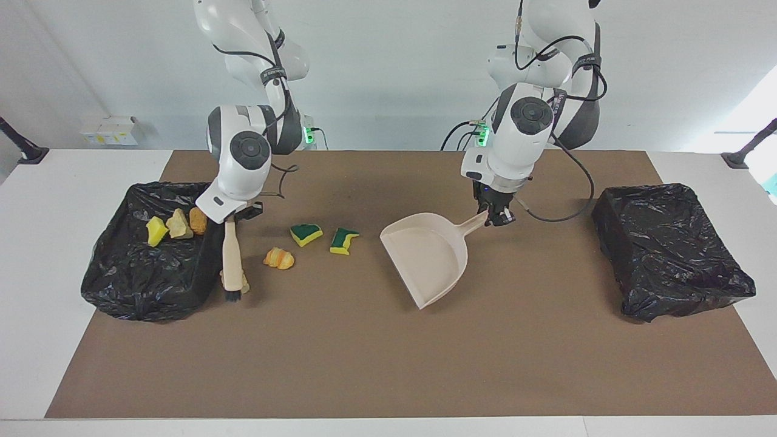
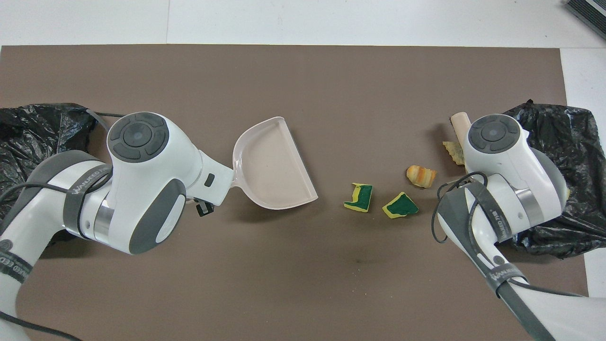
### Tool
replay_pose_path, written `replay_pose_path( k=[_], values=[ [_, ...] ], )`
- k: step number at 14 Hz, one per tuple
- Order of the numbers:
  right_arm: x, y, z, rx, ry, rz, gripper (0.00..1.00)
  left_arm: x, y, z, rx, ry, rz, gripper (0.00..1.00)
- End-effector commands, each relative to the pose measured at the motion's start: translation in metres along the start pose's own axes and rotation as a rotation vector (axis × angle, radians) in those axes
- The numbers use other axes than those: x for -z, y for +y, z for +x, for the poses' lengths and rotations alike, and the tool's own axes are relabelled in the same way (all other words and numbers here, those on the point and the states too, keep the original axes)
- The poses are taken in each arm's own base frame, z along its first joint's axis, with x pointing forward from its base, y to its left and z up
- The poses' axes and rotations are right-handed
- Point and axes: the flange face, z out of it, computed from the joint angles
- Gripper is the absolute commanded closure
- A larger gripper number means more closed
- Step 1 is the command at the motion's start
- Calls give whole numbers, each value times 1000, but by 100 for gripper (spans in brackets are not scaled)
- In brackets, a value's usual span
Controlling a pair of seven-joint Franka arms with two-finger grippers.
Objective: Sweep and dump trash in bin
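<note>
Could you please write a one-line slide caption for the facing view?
Right gripper holds brush at a foam scrap beside the bin; left gripper holds dustpan.

White glossy arm shells, dark grey joint bands and round caps. Black cables looped outside. Green status LEDs lit.

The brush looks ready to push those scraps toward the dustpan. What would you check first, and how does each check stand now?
1. Right hand shut on the brush: ok.
2. Left hand shut on the dustpan handle: ok.
3. Dustpan mouth turned toward the scraps: ok.
4. Dustpan lip flat on the mat: cannot tell.
5. Bristles beside the pale foam chunk, next to the bin: ok; touching it, cannot tell.
6. Path to the pan holds only the bread lump and two green sponge pieces: ok.
</note>
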Motion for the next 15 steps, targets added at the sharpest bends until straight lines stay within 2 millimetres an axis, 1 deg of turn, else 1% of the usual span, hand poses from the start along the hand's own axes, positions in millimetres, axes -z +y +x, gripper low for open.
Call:
replay_pose_path(
  k=[1,2,4,5,6,7,9,10,11,12,13,14,15],
  values=[
    [-3,-2,2,36,16,-11,100,-11,10,-14,-46,3,43,100],
    [-11,-12,3,50,7,0,100,-17,9,-14,-87,6,48,100],
    [-11,-34,4,40,7,91,100,-23,4,-16,-171,7,55,100],
    [-8,-44,2,36,-3,135,100,-30,-4,-24,-171,9,58,100],
    [-4,-56,0,38,-16,174,100,-36,-7,-28,-175,12,61,100],
    [0,-64,-2,36,-34,206,100,-38,-7,-29,-175,12,61,100],
    [12,-88,-7,43,-55,276,100,-40,-8,-29,-174,13,61,100],
    [20,-105,-10,50,-68,318,100,-47,-8,-27,-175,7,50,100],
    [29,-116,-13,53,-79,346,100,-47,-6,-24,-182,6,51,100],
    [39,-118,-15,51,-82,362,100,-48,-5,-23,-188,2,52,100],
    [53,-115,-16,51,-79,364,100,-50,-7,-23,-190,-6,51,100],
    [63,-105,-14,48,-83,353,100,-58,-7,-23,-189,-15,37,100],
    [70,-92,-12,36,-88,342,100,-59,-6,-23,-192,-18,33,100]
  ],
)
